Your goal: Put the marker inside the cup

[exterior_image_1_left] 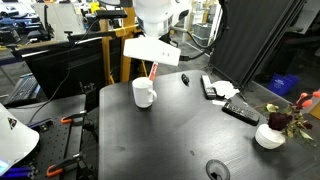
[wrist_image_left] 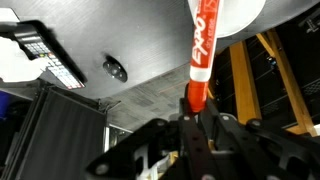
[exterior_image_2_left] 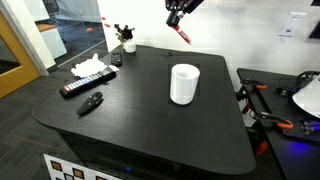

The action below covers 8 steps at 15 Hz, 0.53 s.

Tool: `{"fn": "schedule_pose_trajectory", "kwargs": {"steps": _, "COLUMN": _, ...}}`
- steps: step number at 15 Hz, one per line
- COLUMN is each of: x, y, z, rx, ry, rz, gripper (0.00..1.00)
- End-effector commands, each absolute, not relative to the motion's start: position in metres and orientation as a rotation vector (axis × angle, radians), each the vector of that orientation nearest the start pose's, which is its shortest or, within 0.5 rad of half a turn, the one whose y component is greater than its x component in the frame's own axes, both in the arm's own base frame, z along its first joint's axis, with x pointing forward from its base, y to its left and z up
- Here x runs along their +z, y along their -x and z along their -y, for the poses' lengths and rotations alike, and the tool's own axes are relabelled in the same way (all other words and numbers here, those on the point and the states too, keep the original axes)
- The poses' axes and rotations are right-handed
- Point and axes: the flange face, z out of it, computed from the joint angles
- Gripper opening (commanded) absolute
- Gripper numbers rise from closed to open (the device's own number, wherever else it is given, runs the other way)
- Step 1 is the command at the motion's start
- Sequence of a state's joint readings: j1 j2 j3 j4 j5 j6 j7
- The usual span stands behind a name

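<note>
End effector [exterior_image_2_left: 177, 18] is clamping the marker [exterior_image_2_left: 183, 36] above the black desk [exterior_image_2_left: 140, 115], apart from the cup [exterior_image_2_left: 184, 83]; grey carpet [exterior_image_2_left: 20, 110] is lying below.

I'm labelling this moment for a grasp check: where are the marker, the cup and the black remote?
marker [exterior_image_2_left: 184, 38], in an exterior view, on its red barrel.
cup [exterior_image_2_left: 184, 86], in an exterior view, on its outer wall.
black remote [exterior_image_2_left: 83, 86], in an exterior view, mid-body.

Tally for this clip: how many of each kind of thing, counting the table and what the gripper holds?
White mug: 1
Marker, held by the gripper: 1
Flowered bowl: 1
Black remotes: 2
Small black oval object: 1
Crumpled white paper: 1
Total: 7
</note>
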<state>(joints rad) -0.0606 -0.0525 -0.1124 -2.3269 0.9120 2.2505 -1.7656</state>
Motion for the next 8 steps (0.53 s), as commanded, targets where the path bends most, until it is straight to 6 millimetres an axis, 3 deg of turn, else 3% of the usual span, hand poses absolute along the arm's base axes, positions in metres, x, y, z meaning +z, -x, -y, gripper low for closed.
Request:
{"fn": "schedule_pose_trajectory", "kwargs": {"steps": 1, "x": 0.372, "y": -0.502, "z": 0.066, "rx": -0.855, "ry": 2.147, "rz": 1.331, "gripper": 0.04}}
{"fn": "schedule_pose_trajectory", "kwargs": {"steps": 8, "x": 0.374, "y": -0.5, "z": 0.055, "rx": -0.911, "ry": 1.813, "rz": 1.562, "gripper": 0.04}}
